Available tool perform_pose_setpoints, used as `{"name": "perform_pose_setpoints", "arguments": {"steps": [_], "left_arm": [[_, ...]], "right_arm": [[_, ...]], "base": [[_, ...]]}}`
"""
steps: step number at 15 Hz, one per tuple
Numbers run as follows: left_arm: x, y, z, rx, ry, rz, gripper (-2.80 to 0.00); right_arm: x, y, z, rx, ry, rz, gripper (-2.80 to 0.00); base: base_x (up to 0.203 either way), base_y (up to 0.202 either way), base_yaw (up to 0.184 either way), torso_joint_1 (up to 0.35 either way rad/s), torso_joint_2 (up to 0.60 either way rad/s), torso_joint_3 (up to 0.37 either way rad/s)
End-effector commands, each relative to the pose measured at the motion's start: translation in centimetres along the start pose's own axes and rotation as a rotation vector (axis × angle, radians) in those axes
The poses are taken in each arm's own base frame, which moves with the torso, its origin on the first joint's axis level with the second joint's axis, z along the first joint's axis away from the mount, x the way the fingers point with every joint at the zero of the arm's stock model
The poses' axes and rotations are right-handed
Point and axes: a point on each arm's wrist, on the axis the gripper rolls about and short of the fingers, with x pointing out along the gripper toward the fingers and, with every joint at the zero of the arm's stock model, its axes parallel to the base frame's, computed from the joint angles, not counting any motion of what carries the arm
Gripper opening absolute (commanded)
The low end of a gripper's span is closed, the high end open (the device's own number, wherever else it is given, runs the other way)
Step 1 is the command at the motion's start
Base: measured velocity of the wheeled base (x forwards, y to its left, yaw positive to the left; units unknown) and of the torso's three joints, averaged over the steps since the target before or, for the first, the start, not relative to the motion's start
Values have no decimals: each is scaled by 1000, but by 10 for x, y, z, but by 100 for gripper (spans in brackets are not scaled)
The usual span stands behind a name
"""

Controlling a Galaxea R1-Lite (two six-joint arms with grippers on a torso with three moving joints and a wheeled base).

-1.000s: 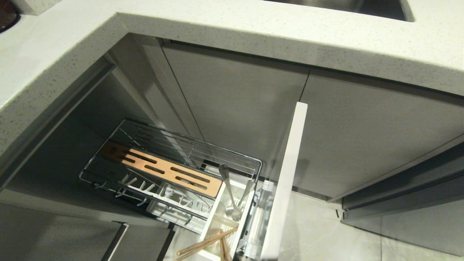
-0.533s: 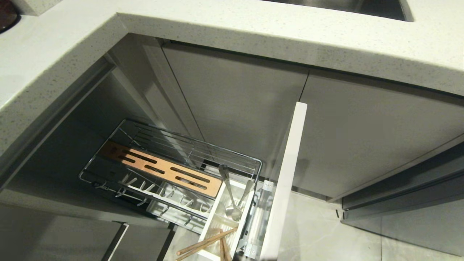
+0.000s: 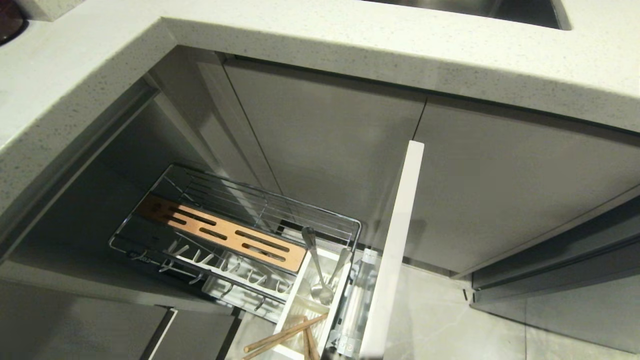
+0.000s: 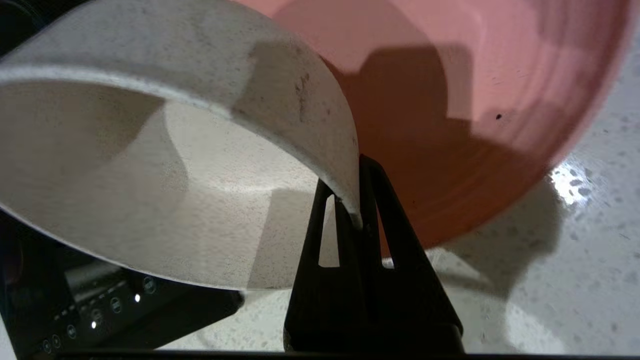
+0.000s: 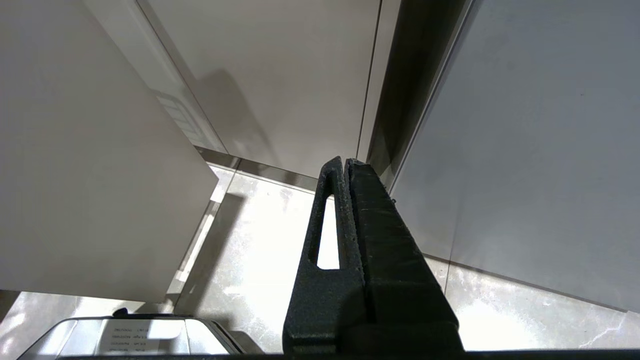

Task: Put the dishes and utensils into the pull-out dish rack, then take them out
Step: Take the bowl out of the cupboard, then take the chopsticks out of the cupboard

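Note:
In the left wrist view my left gripper [image 4: 356,200] is shut on the rim of the off-white bowl [image 4: 150,200], which hangs tilted above the speckled countertop [image 4: 590,225]. The pale-pink plate [image 4: 450,100] lies on the counter just beyond the bowl. Neither arm shows in the head view. There the pull-out dish rack [image 3: 260,200] stands drawn out, with its wooden slotted strip [image 3: 225,235] bare. Silver metal utensils [image 3: 314,260] and the wooden chopsticks [image 3: 285,336] sit in its white caddy [image 3: 292,292]. My right gripper [image 5: 346,162] is shut and empty, parked above the floor.
The rack's pale drawer front [image 3: 395,240] stands edge-on to the right of the caddy. The counter edge [image 3: 350,45] overhangs the open cabinet. A black panel with lit buttons [image 4: 100,310] lies under the bowl. A steel sink corner [image 3: 500,10] shows at the back.

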Motion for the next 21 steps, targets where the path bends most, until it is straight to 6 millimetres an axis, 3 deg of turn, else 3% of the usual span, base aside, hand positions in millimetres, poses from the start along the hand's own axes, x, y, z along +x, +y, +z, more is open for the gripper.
{"name": "perform_pose_setpoints", "arguments": {"steps": [1,6,7,15,18,21], "left_arm": [[24,-5,8,13,74,-12,-280],[29,-6,10,6,86,-36,-280],[29,-6,10,6,86,-36,0],[25,-3,16,-21,6,5,0],[7,1,23,-68,-149,47,0],[-24,7,33,-213,-413,15,0]], "right_arm": [[2,0,-7,0,27,0,-280],[2,0,-7,0,26,0,-280],[2,0,-7,0,26,0,-280],[2,0,-7,0,26,0,-280],[2,0,-7,0,26,0,-280],[2,0,-7,0,26,0,-280]], "base": [[0,0,0,0,0,0],[0,0,0,0,0,0],[0,0,0,0,0,0],[0,0,0,0,0,0],[0,0,0,0,0,0],[0,0,0,0,0,0]]}}
